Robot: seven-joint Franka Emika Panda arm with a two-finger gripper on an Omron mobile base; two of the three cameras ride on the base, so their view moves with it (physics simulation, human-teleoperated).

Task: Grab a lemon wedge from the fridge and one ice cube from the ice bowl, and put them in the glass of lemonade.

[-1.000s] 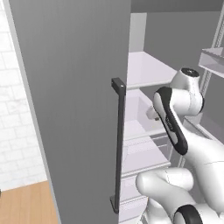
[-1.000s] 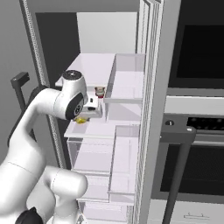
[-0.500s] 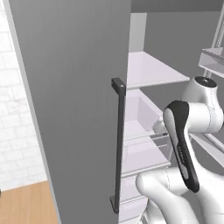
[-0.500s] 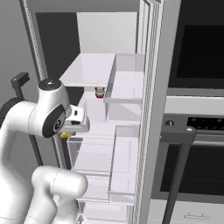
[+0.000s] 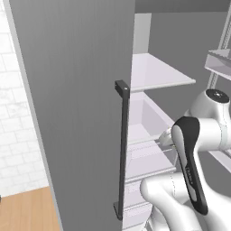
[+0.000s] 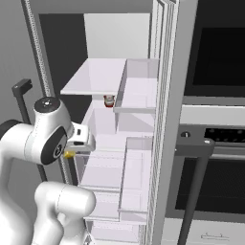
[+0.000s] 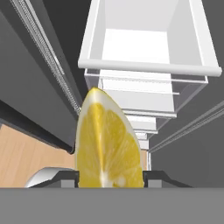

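One lemon wedge [image 7: 109,142] sits squeezed between our gripper's [image 7: 111,175] two fingers, just outside the open fridge [image 6: 122,139]. We count one small red-topped jar [image 6: 109,101], maybe, on a white shelf [image 6: 95,79] inside

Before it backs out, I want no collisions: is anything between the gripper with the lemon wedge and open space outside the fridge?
The gripper is shut on the lemon wedge, near the fridge opening. The open door stands beside the arm. Nothing visible blocks the withdrawal; the glass of lemonade isn't visible.
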